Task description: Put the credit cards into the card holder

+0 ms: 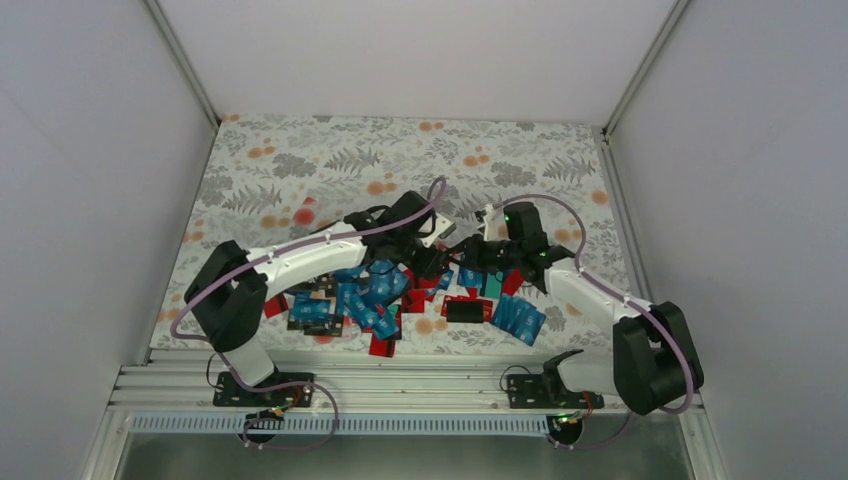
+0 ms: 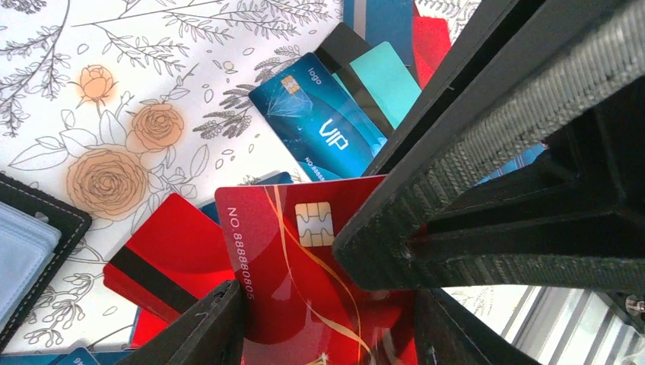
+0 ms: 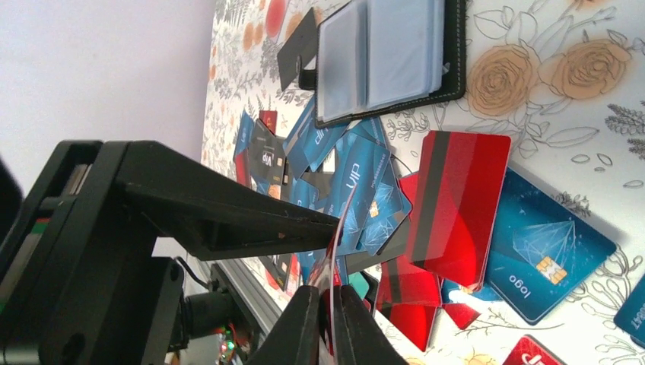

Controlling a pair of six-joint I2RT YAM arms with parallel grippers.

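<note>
**A:** The right end effector (image 3: 332,304) is pressed together on the edge of a red chip card (image 2: 281,251). The card is lifted clear of the pile and bowing a touch.

**B:** And the left end effector (image 2: 327,323) is half spread, with the same card across its width, a finger on each long edge. Two holds on one card. That looks like a handover to me.

**A:** Then order matters. Only one side should let go, and only once the other's pinch is sure. Otherwise the card drops among the loose credit cards (image 1: 380,300).

**B:** And the target?

**A:** The card holder (image 3: 388,53) lies open on the bench (image 1: 300,160), clear pockets up. The pinched card hangs near it, and the pile sits just beside it. The card wants a short edge leading, lined up with a pocket mouth.

**B:** Poses: both arms reach in from their bases with elbows bent outward. The wrists meet close to the card holder.
</note>
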